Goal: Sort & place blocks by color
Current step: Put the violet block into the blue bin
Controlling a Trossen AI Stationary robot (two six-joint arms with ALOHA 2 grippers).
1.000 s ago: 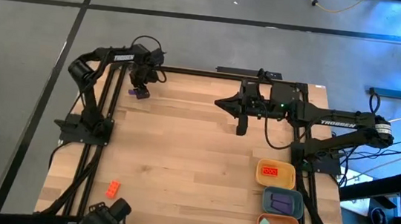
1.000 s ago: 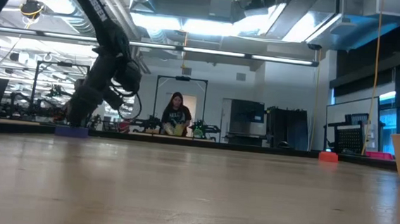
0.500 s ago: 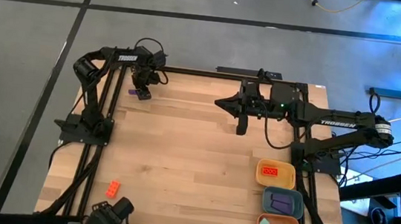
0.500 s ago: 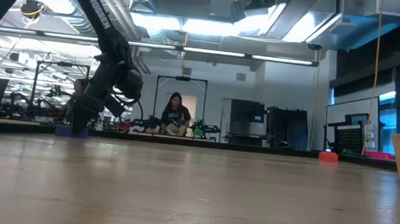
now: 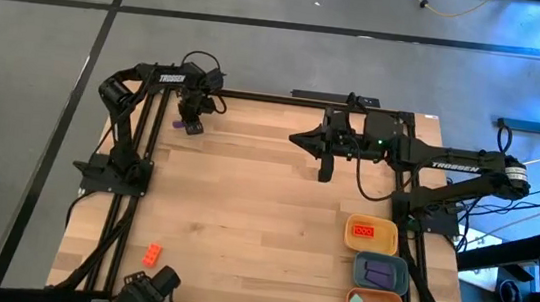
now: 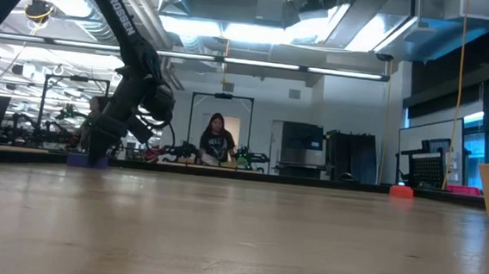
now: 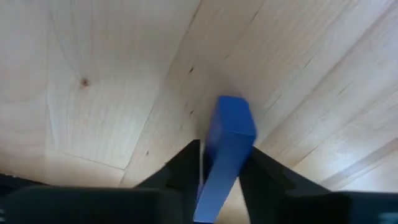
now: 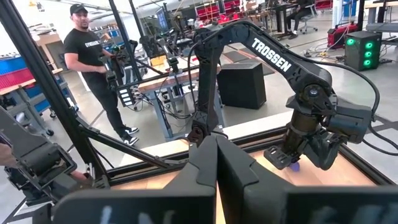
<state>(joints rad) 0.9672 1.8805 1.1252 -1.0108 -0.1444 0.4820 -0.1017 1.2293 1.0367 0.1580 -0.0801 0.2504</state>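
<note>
My left gripper (image 5: 190, 123) is at the table's (image 5: 243, 219) far left corner, fingers clamped on the purple block (image 7: 227, 146) resting on the wood. My right gripper (image 5: 301, 139) hangs pressed together over the far middle.

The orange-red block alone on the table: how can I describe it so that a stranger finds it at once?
Start from the wooden table seen from above and go to its near left corner, opposite the three trays on the right. The orange-red block lies there alone on bare wood. The other red block lies inside a tray.
</note>
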